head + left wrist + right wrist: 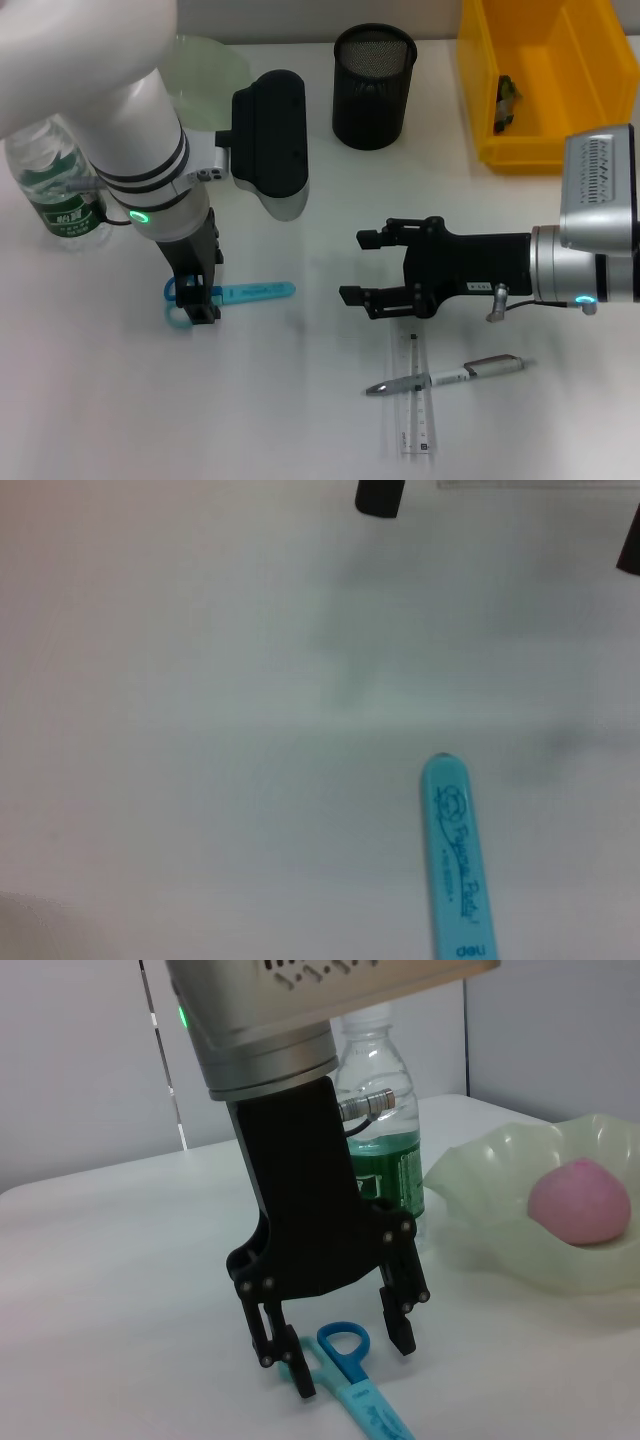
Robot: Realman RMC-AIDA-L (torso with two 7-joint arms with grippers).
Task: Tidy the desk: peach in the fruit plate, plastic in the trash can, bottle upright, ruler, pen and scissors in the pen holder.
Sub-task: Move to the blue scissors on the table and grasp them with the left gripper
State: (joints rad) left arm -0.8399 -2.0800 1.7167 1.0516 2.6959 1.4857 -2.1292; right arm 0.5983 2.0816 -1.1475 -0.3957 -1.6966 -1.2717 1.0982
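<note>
Scissors: blue, lying flat on the desk on your left side, loops toward the left edge and sheathed blade pointing toward the centre. The left wrist view shows only the blade tip on bare desk.

Left hand: poised straight down over the loop end of the scissors, fingers spread and straddling the handle, tips at or just above the desk. Seen from the right wrist view, one finger stands on each side of the loop, and nothing is pinched yet. The step in hand appears to be the pickup of the scissors. Your next move calls for closing the fingers squarely across the handle, then lifting and carrying it to the pen holder, the black mesh cup at the far centre of the desk.

Right hand: hovering over the middle of the desk, fingers spread and holding nothing, just beyond the ruler and the pen, which lies across the ruler. Both await the pen holder.

Bottle: upright at the far left, behind the left arm. Peach: already in the pale green fruit plate. Yellow bin: at the far right, with a small dark item inside that you cannot identify.
</note>
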